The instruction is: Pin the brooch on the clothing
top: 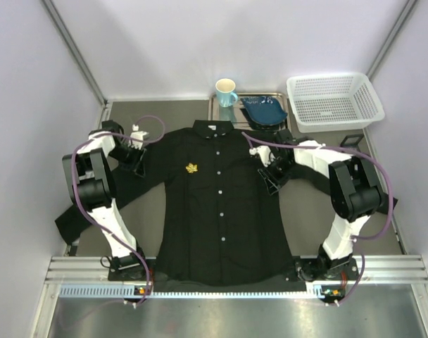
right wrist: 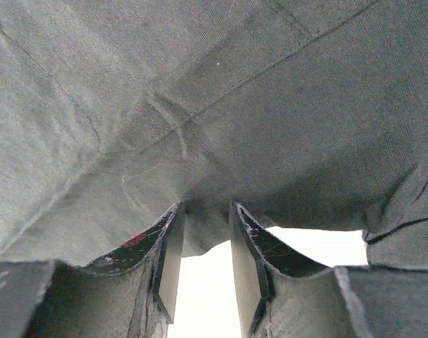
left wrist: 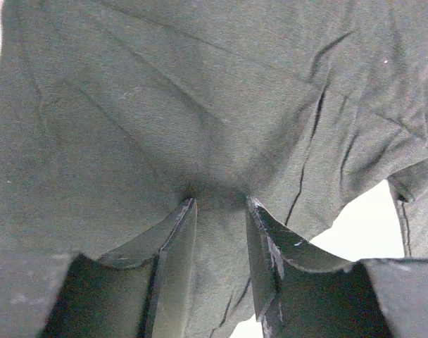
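Note:
The clothing (top: 221, 225), a black button-up shirt, lies flat and face up on the table. The brooch (top: 192, 168), a small golden leaf, sits on its chest, left of the button row. My left gripper (top: 133, 158) is at the shirt's sleeve on the left, its tips pressed into the cloth (left wrist: 165, 105). Its jaws stand apart with fabric spanning the gap at the left gripper (left wrist: 219, 201). My right gripper (top: 270, 176) is at the shirt's edge on the right. In the right wrist view the right gripper (right wrist: 205, 205) has parted jaws, with the edge of the cloth (right wrist: 235, 91) between the tips.
At the back stand a light blue cup (top: 226, 91), a blue dish (top: 265, 110) on a metal tray (top: 215, 105), and a white basket (top: 334, 102). A small black object (top: 351, 141) lies at the right. The shirt's sleeve on the left trails toward the near left corner.

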{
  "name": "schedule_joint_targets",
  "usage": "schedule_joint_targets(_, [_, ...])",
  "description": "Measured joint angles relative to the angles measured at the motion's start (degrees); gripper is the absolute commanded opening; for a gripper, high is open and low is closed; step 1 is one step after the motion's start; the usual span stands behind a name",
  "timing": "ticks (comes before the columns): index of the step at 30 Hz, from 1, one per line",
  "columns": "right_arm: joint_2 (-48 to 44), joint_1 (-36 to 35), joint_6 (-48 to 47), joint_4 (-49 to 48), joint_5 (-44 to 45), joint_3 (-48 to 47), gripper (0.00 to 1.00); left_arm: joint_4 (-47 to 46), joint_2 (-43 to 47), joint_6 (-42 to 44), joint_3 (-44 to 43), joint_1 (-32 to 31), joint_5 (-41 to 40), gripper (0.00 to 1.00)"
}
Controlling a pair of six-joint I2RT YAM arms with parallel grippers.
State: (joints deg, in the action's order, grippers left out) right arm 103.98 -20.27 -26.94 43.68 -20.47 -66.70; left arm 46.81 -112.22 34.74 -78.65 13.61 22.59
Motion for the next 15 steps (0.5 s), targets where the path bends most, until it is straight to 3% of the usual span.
schedule_joint_targets(10, [-3.1, -0.1, -1.0, -1.2, 0.8, 3.7, 0.33, 2.8, -3.2, 1.7, -5.2, 1.9, -2.6, 0.42])
schedule_joint_targets(15, [-3.3, 0.7, -2.9, 3.7, -0.6, 2.3, 0.46, 3.1, -3.8, 2.6, -8.1, 2.3, -1.1, 0.5])
